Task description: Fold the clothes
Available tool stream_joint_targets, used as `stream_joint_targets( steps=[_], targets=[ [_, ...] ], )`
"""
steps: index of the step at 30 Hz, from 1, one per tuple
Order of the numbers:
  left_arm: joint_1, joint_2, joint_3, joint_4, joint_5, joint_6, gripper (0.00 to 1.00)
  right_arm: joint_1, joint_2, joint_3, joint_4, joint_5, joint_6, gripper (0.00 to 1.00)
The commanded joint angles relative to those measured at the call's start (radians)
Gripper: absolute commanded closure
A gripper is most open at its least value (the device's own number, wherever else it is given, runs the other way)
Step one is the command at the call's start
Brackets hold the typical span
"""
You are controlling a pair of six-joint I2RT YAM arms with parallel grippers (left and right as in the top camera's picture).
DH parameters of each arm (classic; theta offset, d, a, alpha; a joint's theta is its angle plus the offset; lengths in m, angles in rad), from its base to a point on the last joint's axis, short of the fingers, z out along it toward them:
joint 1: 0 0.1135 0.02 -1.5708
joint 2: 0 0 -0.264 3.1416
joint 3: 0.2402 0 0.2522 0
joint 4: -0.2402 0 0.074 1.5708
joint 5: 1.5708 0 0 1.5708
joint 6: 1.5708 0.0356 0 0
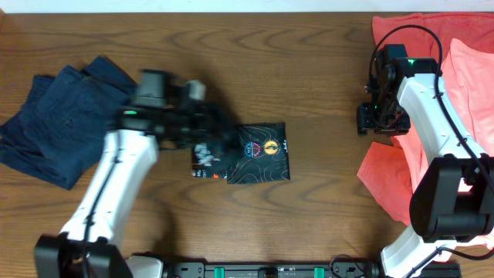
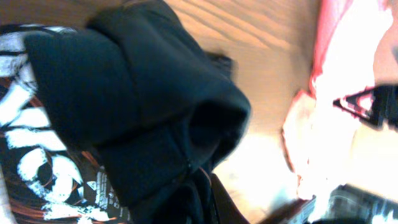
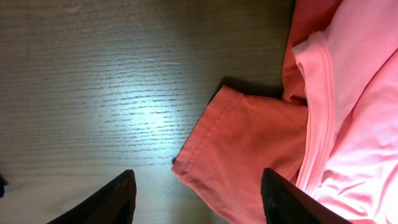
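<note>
The black jersey (image 1: pixel 261 153), with orange lines and white logos, lies folded small at the table's middle. My left gripper (image 1: pixel 202 130) is over its left part, blurred. In the left wrist view the jersey's black cloth (image 2: pixel 130 87) is bunched up against the jaws (image 2: pixel 202 202), which look shut on it. A navy garment (image 1: pixel 58 120) lies crumpled at the far left. Coral-pink and red shirts (image 1: pixel 455 85) are piled at the right. My right gripper (image 1: pixel 377 120) hovers open and empty over the red shirt's sleeve edge (image 3: pixel 249 137), beside the pink shirt (image 3: pixel 360 118).
The table is dark brown wood (image 1: pixel 309 62). The red shirts run off the right edge, partly under the right arm. A rail with green clips (image 1: pixel 255 270) lines the near edge.
</note>
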Motion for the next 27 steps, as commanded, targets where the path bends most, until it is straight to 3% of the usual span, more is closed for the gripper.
stream_joint_targets(
  steps=[1,9,15,18,20,23,27],
  targets=[
    [-0.146,0.071,0.016,0.051,-0.099,-0.13,0.94,-0.003,-0.023,-0.002,-0.008,0.006,-0.016,0.37],
    [-0.32,0.264,0.016,0.189,-0.135,-0.149,0.94,-0.002,-0.023,-0.002,-0.011,-0.006,-0.017,0.37],
    [-0.383,0.293,0.016,0.296,-0.121,-0.163,0.92,-0.002,-0.023,-0.002,-0.008,-0.013,-0.017,0.37],
    [-0.396,0.291,0.016,0.37,-0.053,-0.163,0.6,-0.002,-0.023,-0.002,-0.006,-0.061,-0.02,0.37],
    [-0.388,0.285,0.016,0.408,0.047,-0.131,0.48,0.0,-0.023,-0.002,-0.003,-0.121,-0.047,0.36],
    [-0.341,0.251,0.018,0.417,0.137,-0.04,0.45,0.012,-0.023,-0.002,0.005,-0.195,-0.081,0.37],
    [-0.212,0.182,0.018,0.348,0.109,-0.004,0.45,0.052,-0.023,-0.002,0.017,-0.342,-0.151,0.37]
  ],
)
